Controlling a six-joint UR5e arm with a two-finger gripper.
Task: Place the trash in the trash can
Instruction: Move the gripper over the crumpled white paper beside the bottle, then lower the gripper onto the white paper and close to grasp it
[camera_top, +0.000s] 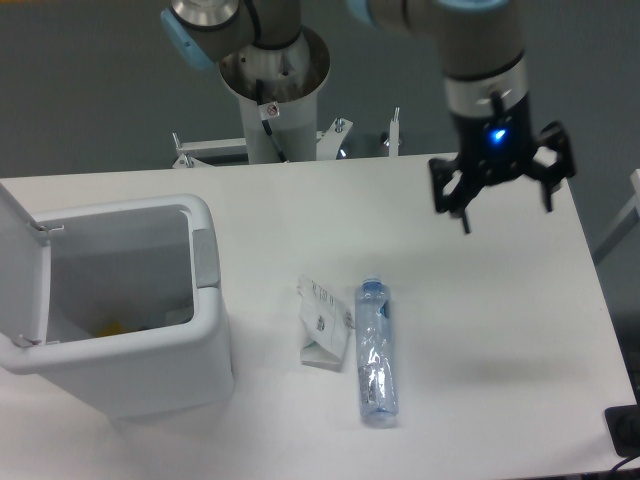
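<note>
A: where's the gripper (505, 213)?
B: up over the table's (500, 300) far right, fingers spread wide, holding nothing.
A: and the trash?
B: carton (323, 322) touching the bottle (376, 353), mid-table, right of the open trash can (130, 310).

White table (480, 300), seen from above. At left, white bin (205, 345) with lid (18, 265) flipped up, grey tab (204, 258) on the right rim, something yellow dimly visible inside. Near the table's middle, flattened carton (322, 322) with black print, lying just beside crushed clear bottle (376, 352), blue cap pointing away from the camera; whether touching, cannot tell. Above the table's far right part, end effector (503, 203) hanging open, fingers spread wide, blue light glowing on its body, nothing held, well apart from carton and bottle. Behind the table, arm base (270, 75) on a metal mount
</note>
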